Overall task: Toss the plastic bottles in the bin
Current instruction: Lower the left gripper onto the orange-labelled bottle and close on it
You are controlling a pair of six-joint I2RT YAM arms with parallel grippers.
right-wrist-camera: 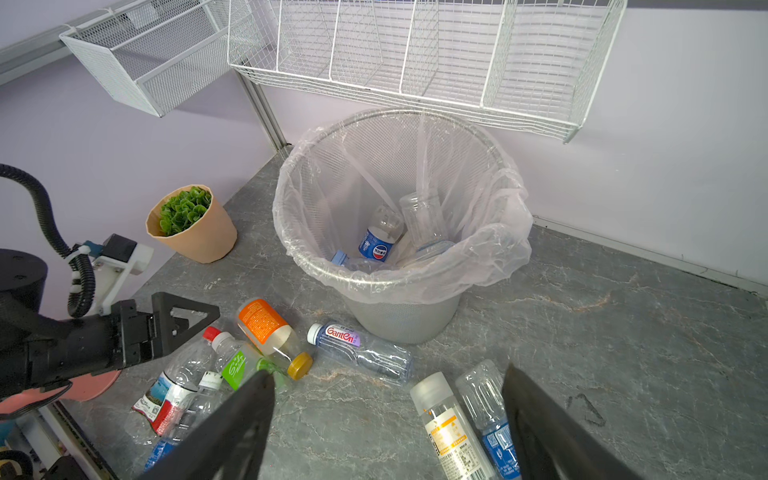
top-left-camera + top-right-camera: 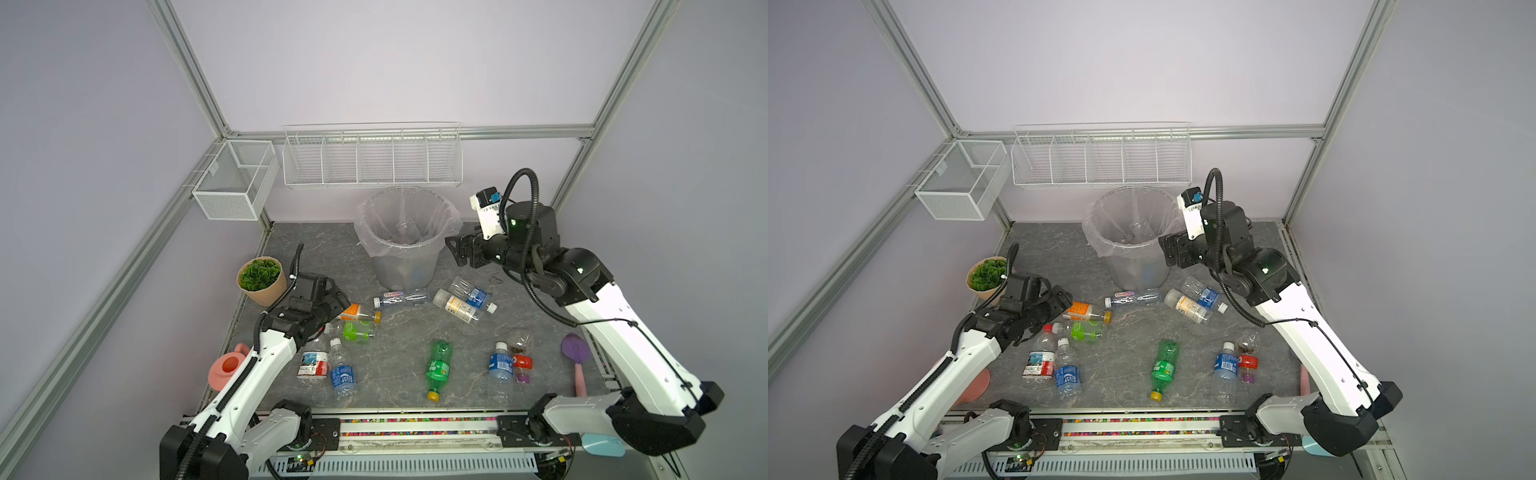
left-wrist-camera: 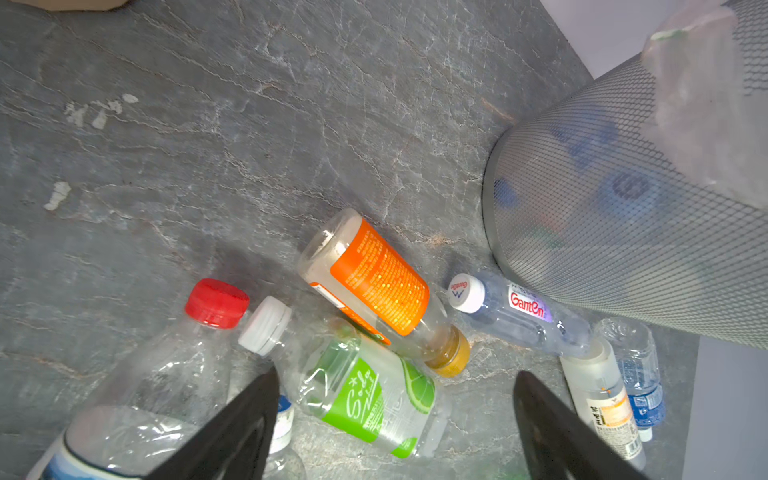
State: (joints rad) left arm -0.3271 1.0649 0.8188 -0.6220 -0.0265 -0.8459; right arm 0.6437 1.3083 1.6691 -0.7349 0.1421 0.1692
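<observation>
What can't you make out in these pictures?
- How many bottles lie in the bin: bag and rim hide its bottom, right wrist view.
- Pink watering can: mostly behind the left arm, top right view.
- Red-capped bottle: cut off by the edge, left wrist view.
- Small dark thing near the bin: too small, in a top view.

Ten bottles (image 2: 439, 365) outside one bin (image 2: 405, 270), two wire baskets (image 2: 374, 164)

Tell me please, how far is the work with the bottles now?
Done: at least three binned bottles lie inside the bin. In hand: nothing. The left gripper hangs open over the green-labelled bottle, and the right gripper is open and empty beside the bin. Left: about ten loose bottles on the table, so most remains.
</observation>
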